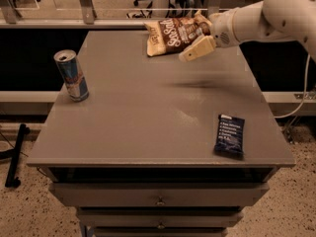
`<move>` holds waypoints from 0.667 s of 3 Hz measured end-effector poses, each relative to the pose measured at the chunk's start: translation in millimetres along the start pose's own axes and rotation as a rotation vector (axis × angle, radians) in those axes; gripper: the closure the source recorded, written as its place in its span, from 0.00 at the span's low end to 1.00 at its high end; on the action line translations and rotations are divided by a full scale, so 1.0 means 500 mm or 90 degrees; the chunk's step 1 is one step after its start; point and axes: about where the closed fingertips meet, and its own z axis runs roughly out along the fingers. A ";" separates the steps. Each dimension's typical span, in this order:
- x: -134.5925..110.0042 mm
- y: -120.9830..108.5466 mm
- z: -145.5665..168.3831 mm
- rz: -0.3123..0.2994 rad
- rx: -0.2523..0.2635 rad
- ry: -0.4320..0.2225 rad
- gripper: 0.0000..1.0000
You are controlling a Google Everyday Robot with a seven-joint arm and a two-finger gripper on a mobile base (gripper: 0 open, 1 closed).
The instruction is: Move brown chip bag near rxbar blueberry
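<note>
The brown chip bag (173, 37), dark brown with cream ends and white "Sea Salt" lettering, lies at the far edge of the grey table (148, 112), a little right of the middle. My gripper (191, 53) reaches in from the right on a white arm (261, 16) and hangs just above the table at the bag's lower right corner, overlapping its right end. The rxbar blueberry (229, 135), a flat navy wrapper with a white top patch, lies near the table's front right corner, well apart from the bag.
A blue-silver drink can (72, 75) stands upright near the table's left edge. Drawers (158, 199) sit under the tabletop. A metal rail and glass panel (98, 9) run behind the table. A cable (301, 102) hangs at the right.
</note>
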 end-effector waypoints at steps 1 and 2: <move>0.023 -0.057 0.081 0.038 0.056 -0.008 0.00; 0.049 -0.124 0.121 0.063 0.119 -0.009 0.00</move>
